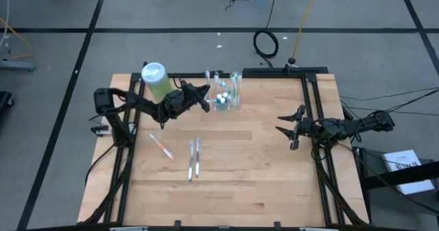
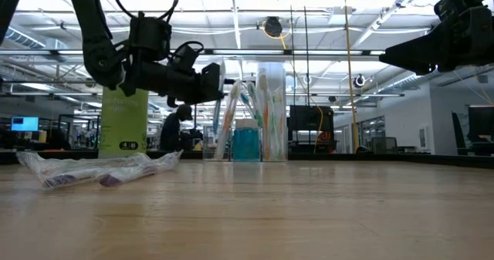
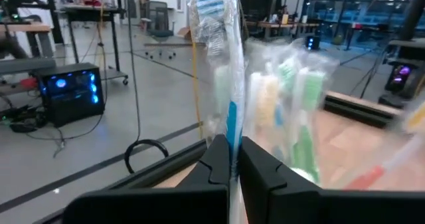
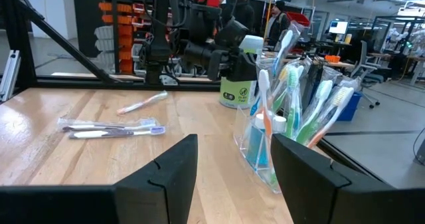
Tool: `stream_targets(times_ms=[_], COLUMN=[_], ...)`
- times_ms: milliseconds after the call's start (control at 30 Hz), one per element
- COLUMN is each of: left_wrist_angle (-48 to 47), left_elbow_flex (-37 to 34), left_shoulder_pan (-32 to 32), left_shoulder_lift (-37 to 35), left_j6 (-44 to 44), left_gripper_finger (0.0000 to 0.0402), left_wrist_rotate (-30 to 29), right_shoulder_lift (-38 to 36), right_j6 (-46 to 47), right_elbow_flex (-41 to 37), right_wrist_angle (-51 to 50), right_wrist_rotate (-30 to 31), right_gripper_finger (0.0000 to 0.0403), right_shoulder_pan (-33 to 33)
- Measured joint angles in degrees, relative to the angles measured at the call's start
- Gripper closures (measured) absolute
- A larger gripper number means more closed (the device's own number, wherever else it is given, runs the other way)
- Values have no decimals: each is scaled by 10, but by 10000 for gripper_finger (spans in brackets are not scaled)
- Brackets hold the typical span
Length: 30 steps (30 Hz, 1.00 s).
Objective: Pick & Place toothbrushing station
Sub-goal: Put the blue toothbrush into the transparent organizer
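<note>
Ample bare table (image 1: 260,169) beside station (image 1: 228,94)

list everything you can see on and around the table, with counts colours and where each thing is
toothbrushing station: one, clear plastic, far edge of table, several toothbrushes standing in it
wrapped toothbrush: one, blue and white, in clear wrap, pinched in the left gripper beside the station
green bottle: one, light green with white cap, far left of table
loose toothbrushes: three, wrapped, two side by side mid table, one pinkish to their left
table: one, light wood, black frame
left gripper: shut on the wrapped toothbrush
right gripper: open, empty, right side of table
</note>
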Motion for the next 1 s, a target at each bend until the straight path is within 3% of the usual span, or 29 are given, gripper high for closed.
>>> stream_targets(times_ms=[1000], left_wrist_angle=[2], left_elbow_flex=[0], left_shoulder_pan=[2], left_shoulder_lift=[58], left_j6=[-29], left_gripper_finger=[391], left_wrist_rotate=[-3], right_shoulder_lift=[0], right_j6=[0], right_elbow_flex=[0], right_wrist_angle=[0], right_wrist_rotate=[0], right_gripper_finger=[220], right_shoulder_pan=[0])
